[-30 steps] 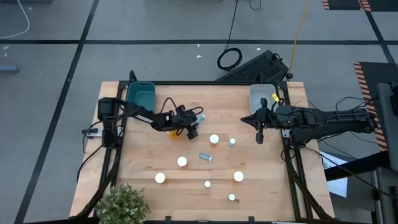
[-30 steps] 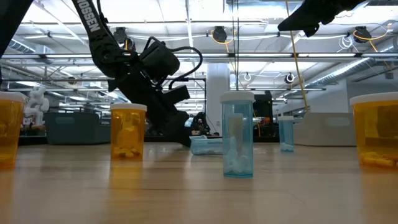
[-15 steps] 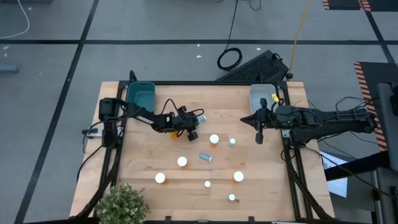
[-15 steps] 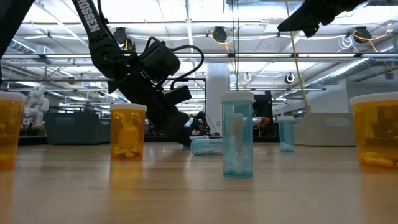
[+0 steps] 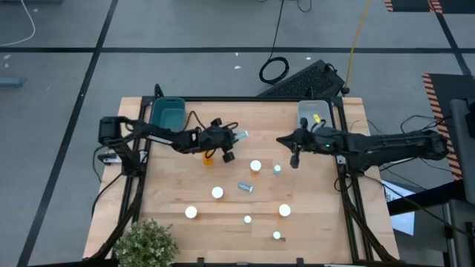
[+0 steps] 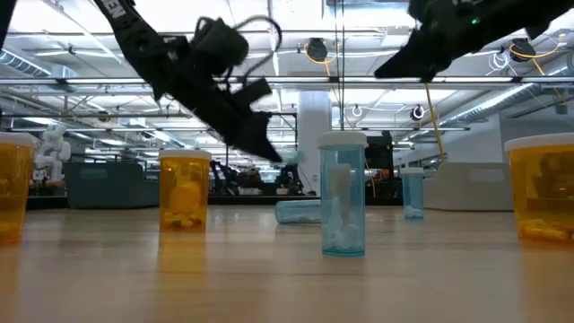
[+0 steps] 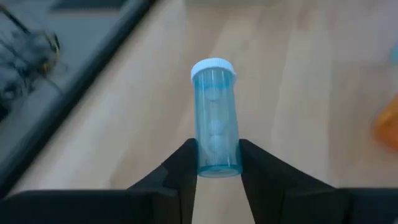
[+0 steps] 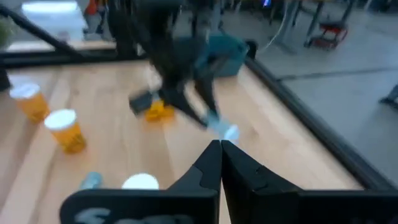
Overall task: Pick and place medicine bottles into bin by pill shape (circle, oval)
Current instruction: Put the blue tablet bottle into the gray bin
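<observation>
Fingers [image 7: 183, 171] of the left gripper [image 5: 231, 138] are clamped on the base of a pale blue bottle [image 7: 215, 118], held lying out ahead of them and lifted clear of the desk [image 5: 171, 185]; round white tablets show through its wall. The carry step looks to be in hand, and the next move calls for getting the bottle on toward whichever bin takes round pills, which I cannot tell from here. A teal bin [image 5: 168, 113] sits at the desk's far left corner, near this arm, and a pale bin [image 5: 312, 113] at the far right corner. An orange bottle [image 5: 208, 152] lies on its side just below the left wrist and could be knocked on the way. The right gripper [image 5: 295, 157], its fingers pressed together and empty, hangs above the desk toward the middle, near a white-capped bottle [image 5: 255, 165] and a small blue one [image 5: 277, 169]. Another bottle lies on its side [image 5: 246, 187], with several more standing nearer the front.
</observation>
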Available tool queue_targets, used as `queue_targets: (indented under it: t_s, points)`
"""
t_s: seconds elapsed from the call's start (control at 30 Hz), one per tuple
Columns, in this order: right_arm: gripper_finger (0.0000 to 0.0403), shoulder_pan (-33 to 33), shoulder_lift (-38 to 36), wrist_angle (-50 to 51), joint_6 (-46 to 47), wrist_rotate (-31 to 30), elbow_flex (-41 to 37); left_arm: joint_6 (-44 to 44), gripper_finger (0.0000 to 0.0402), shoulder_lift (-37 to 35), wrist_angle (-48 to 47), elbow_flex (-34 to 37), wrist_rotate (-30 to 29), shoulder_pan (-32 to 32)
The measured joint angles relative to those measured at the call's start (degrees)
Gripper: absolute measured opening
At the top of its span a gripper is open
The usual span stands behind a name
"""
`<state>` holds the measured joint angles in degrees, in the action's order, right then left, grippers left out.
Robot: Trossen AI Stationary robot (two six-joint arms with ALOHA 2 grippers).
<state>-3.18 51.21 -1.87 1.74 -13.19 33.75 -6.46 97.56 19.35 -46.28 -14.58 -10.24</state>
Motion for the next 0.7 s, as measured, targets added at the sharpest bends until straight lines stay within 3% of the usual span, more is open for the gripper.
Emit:
queue_targets:
  t_s: [0.13, 0.3, 0.47, 0.7]
  points:
    - [0.0038, -1.7, 6.0, 0.1, -0.8, 3.8, 3.1, -1.0, 0.0107, -4.3, 0.5, 0.0, 4.0, 0.0]
    - [0.0114, -2.8, 11.0, 1.0, -5.3, 10.1, 8.7, -1.2, 0.0116, -7.5, 1.4, -0.1, 8.4, 0.1]
    - [0.018, -2.8, 14.2, -0.4, -10.7, 13.5, 10.7, 1.3, 0.0111, -8.5, 3.0, -0.1, 17.2, 0.3]
    - [0.0189, -2.8, 17.7, -5.7, -13.2, 16.2, 11.0, 2.0, 0.0114, -8.5, 5.2, -0.1, 22.6, 1.6]
